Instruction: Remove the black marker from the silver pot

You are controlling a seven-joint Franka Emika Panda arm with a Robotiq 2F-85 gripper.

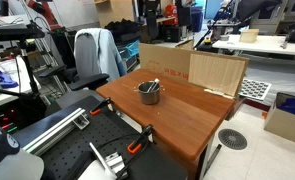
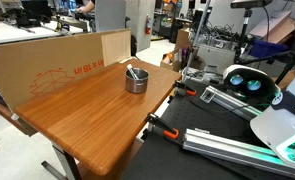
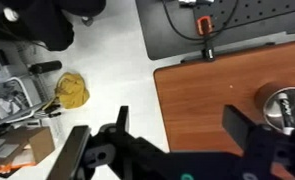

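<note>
In an exterior view, the black marker rests tilted inside the silver pot on the wooden table. In an exterior view, the marker leans toward 10 o'clock in the pot. Wrist view — the gripper is spread wide and empty, with the pot at its 2 o'clock.

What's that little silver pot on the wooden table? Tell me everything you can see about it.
The silver pot is small, round and shiny, looking like metal. It stands upright on the wooden table, near the cardboard panel along one edge. A black marker leans inside it, its end poking above the rim. Any handles are too small to make out. The wrist view catches only part of it at the right edge. Nothing else touches it.
</note>
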